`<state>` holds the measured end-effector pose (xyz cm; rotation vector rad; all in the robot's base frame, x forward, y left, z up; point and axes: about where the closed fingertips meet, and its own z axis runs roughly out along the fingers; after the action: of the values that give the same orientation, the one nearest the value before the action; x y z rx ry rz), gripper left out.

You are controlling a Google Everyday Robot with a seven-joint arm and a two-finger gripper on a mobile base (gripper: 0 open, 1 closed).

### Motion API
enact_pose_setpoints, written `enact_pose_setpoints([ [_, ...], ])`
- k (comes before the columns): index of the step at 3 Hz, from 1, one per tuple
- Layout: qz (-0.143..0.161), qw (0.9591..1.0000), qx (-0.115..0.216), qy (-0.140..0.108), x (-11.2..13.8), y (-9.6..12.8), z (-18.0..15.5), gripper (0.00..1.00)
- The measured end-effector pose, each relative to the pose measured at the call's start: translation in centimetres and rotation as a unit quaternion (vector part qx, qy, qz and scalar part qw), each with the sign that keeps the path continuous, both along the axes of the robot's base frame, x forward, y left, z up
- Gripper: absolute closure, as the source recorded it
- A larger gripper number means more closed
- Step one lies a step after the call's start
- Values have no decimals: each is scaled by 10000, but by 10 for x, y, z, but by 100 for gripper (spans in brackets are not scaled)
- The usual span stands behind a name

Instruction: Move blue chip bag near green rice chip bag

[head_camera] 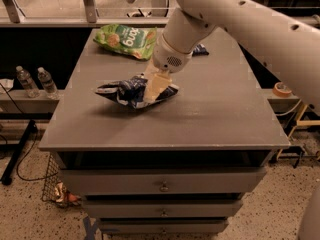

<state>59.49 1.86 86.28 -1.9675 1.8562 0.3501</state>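
Observation:
The blue chip bag [124,90] lies crumpled, dark blue and white, left of the middle of the grey table [225,114]. The green rice chip bag [127,40] lies flat at the table's far left, about a bag's length behind the blue one. My gripper [153,90], cream-coloured, points down from the white arm and sits on the right half of the blue chip bag, touching or pressing into it.
A small dark blue packet [200,48] peeks out behind the arm at the far side. Two water bottles [26,80] stand on a low shelf to the left. A tape roll [282,89] lies on the right. Drawers [163,185] are under the tabletop.

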Motion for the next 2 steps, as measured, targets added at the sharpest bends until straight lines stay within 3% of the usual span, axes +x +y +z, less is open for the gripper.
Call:
enact_pose_setpoints([
  [1, -99, 9995, 131, -270, 15, -3, 20, 73],
  [2, -255, 9967, 337, -697, 36, -8, 53, 95],
])
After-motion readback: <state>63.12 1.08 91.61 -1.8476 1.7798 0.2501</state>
